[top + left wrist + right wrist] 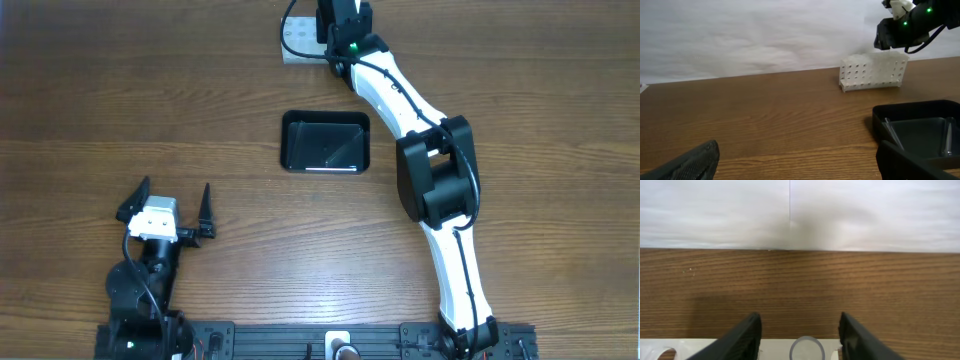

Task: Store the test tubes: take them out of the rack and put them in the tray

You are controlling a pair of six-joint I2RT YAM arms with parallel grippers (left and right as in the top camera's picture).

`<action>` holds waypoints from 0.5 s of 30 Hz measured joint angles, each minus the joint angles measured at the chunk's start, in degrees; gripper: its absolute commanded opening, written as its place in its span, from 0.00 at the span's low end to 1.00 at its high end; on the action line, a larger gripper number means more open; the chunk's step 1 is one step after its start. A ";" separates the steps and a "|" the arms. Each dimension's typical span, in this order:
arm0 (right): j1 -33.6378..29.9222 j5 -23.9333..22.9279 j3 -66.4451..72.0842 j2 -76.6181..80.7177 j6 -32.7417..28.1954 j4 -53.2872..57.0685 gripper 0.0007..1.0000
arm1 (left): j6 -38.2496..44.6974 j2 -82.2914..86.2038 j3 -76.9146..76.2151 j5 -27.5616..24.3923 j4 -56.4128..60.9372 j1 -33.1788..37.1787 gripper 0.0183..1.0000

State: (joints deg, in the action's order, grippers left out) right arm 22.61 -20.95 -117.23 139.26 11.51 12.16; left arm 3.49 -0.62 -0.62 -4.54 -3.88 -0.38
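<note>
Tubes [891,132]: perhaps two in tray [910,110], one in rack [872,72]

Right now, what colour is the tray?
The tray is black, clearest in the top view.

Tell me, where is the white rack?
In the top view, the rack sits top centre, just beyond the black tray, beneath the right gripper.

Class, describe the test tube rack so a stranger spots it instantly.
On the wooden table, look past the black tray to the far edge. The rack sits under the right gripper: white and full of holes, unlike the dark tray.
</note>
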 measured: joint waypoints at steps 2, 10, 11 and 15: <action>0.00 -0.02 0.00 0.00 0.04 0.00 0.45 | 0.00 0.00 0.00 0.00 0.00 0.00 1.00; 0.00 0.00 0.00 0.33 0.00 -0.02 0.38 | 0.00 0.00 0.00 -0.02 0.00 0.00 1.00; 0.00 -0.02 0.00 0.42 0.00 0.02 0.36 | 0.00 0.00 0.00 0.00 0.00 0.00 1.00; 0.00 0.00 0.00 0.57 0.00 0.02 0.30 | 0.00 0.00 0.00 0.00 0.00 0.00 1.00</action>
State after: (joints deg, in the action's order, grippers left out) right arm 22.61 -20.95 -117.23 139.83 11.51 12.19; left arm 3.49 -0.62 -0.62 -4.54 -3.88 -0.38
